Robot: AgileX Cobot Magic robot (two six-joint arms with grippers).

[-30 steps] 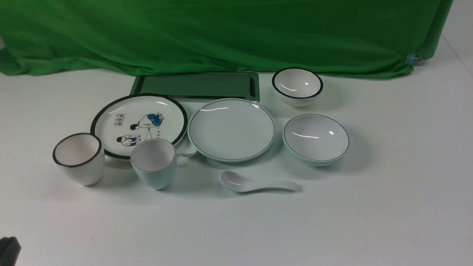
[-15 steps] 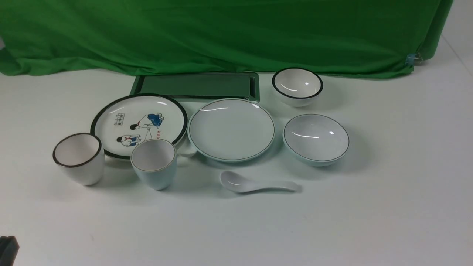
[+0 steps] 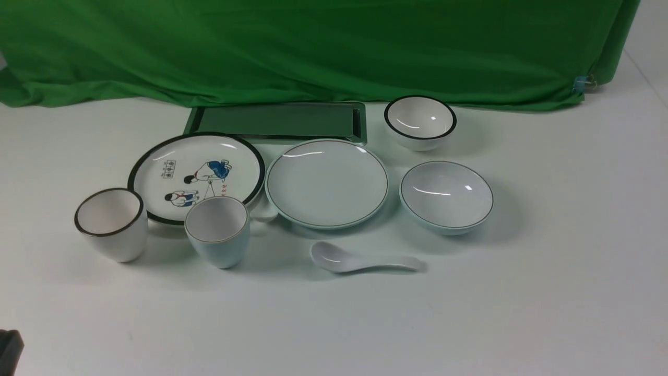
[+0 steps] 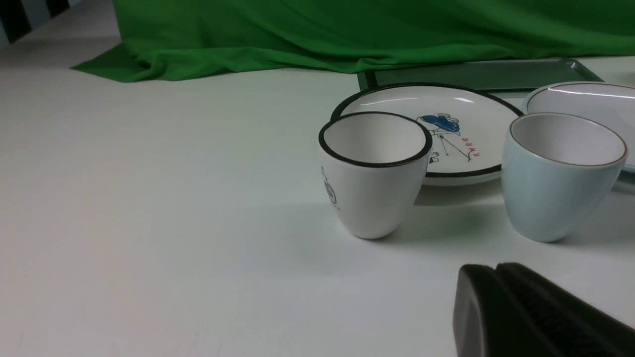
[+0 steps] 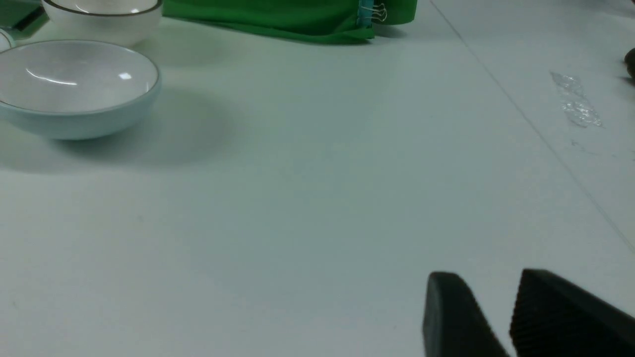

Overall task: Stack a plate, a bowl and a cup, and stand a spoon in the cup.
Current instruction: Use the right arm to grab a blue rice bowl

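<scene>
The left pincer (image 4: 496, 277) hangs well above the white table (image 3: 522, 313), at the near left corner of the front view. Its black fingers are pressed together with only a thin seam between them, and they grip nothing. It points toward the white cup with a thick dark rim (image 4: 374, 173), well short of it. The right pincer (image 5: 491, 285) shows only in its own wrist view, well above bare table. Its two black fingers stand apart with a clear gap, holding nothing and touching none of the crockery.

The wide, shallow pale blue-green bowl (image 3: 446, 196) rests on the table well away from the right pincer. Just to its left the plain pale blue-green round plate (image 3: 326, 183) lies flat. The handleless pale blue-green cup (image 3: 216, 230) stands upright farther left, in front of the black-rimmed white plate with cartoon figures (image 3: 195, 175). The glossy white ceramic soup spoon (image 3: 360, 259) lies in front of the pale plate, bowl end to the left, touching nothing else. A small white bowl with a black rim (image 3: 420, 121) and a dark green rectangular tray (image 3: 279, 121) stand behind, along the green cloth (image 3: 313, 47).
</scene>
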